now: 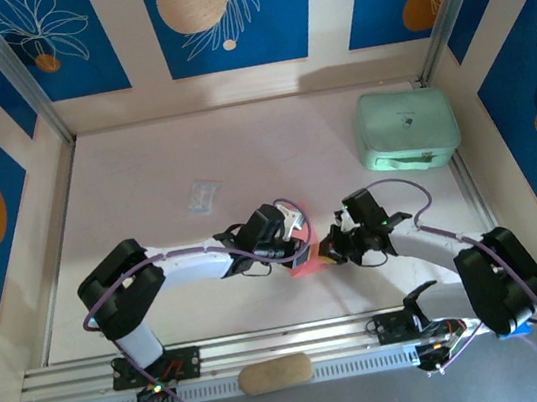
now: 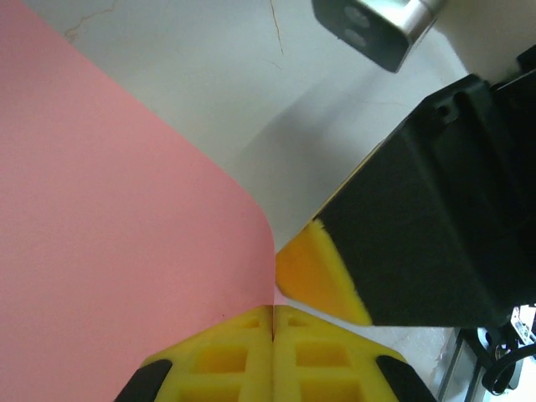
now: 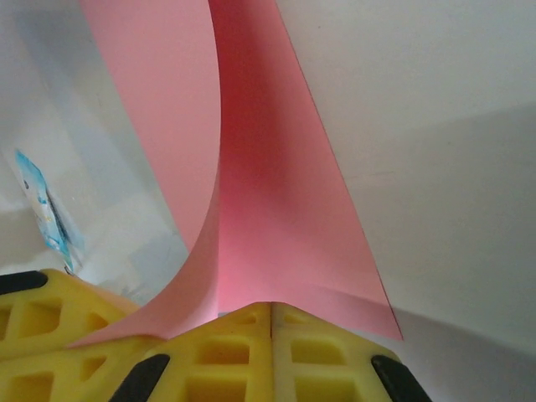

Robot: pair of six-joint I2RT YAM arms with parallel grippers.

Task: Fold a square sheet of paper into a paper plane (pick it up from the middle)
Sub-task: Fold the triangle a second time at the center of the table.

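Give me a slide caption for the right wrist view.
Right pincer shut on the salmon-pink paper sheet, which curves up above the white table.

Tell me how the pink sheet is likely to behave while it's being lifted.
Probably floppy: the pink sheet bows in a curve above the shut right gripper. Likely very light, since the left gripper seems to hold it by a pinch at its edge. It could crease wherever it is squeezed.

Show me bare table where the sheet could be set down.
Widest bare patch: far middle, between the clear packet and the mint-green case. Another lies left of the packet, toward the left wall. Crowded: near centre, where the left gripper and right gripper pinch the pink sheet.
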